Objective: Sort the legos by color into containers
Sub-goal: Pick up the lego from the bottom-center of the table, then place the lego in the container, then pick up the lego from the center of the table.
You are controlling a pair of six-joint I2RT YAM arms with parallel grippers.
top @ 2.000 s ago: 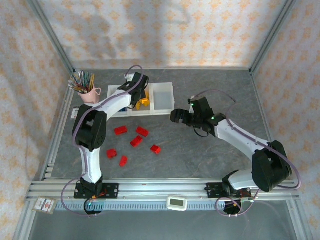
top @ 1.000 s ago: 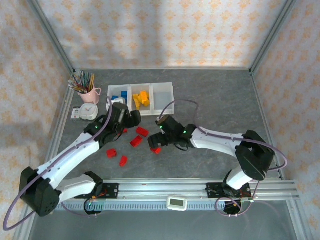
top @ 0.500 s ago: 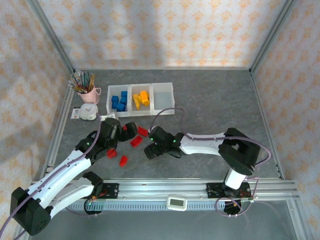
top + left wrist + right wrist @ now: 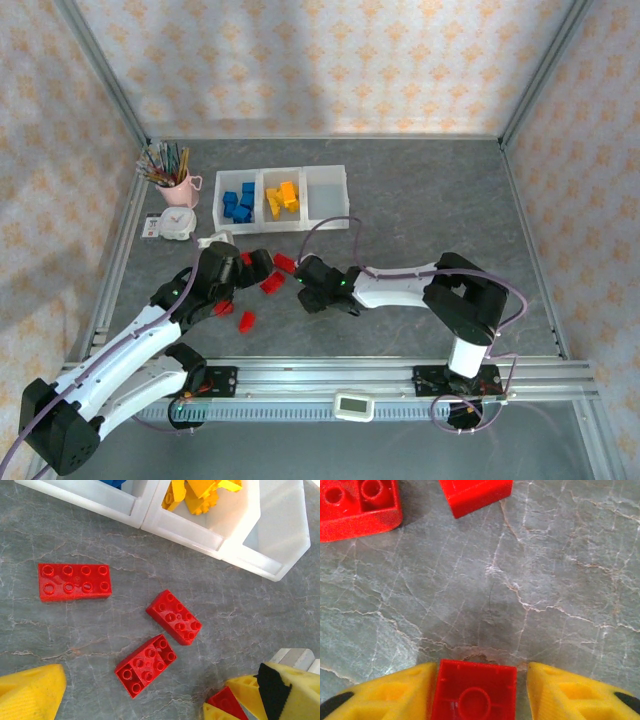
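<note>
The right hand [image 4: 481, 682], spread a moment ago, is now closing on a red brick [image 4: 472, 696] between its fingers, not yet ready to be lifted.

Red legos [image 4: 174, 617] loose beside containers [image 4: 185, 532]

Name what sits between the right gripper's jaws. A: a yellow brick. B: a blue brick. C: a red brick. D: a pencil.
C: the right wrist view shows a red brick between the yellow jaws of the right gripper.
</note>
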